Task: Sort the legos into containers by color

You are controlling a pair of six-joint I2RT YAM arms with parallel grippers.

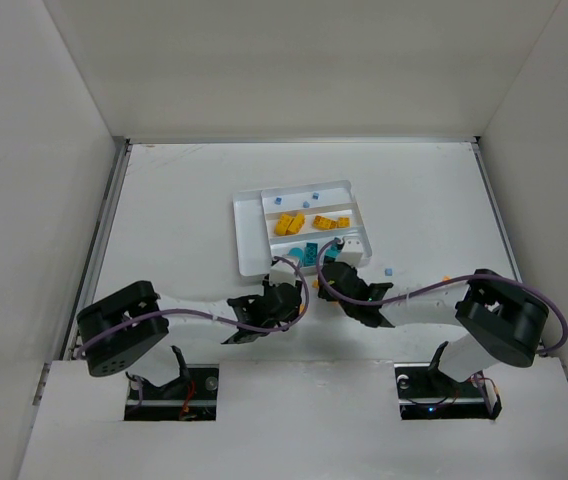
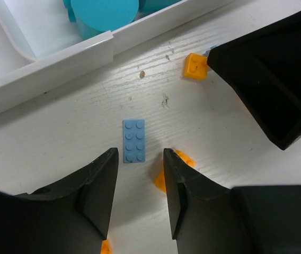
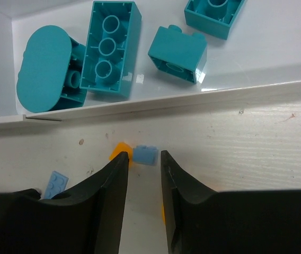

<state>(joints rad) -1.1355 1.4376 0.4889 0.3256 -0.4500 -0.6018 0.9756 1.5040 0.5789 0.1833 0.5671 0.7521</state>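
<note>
Open, empty: left fingers. Just ahead of tips, lined up with gap: flat light-blue plate, lying on desk. Thin, hard, light, slick (easy to flick away). Pinch long side edges, low down.
Apart, small gap, nothing pinched: right fingers. Right at tips: small light-blue brick. Squeeze flat sides.
Farther ahead: white tray, teal legos inside.
No words or brand readable.

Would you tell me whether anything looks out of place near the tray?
Yes: a light blue plate and an orange brick lie loose on the table, outside the white tray, not yet sorted.
</note>
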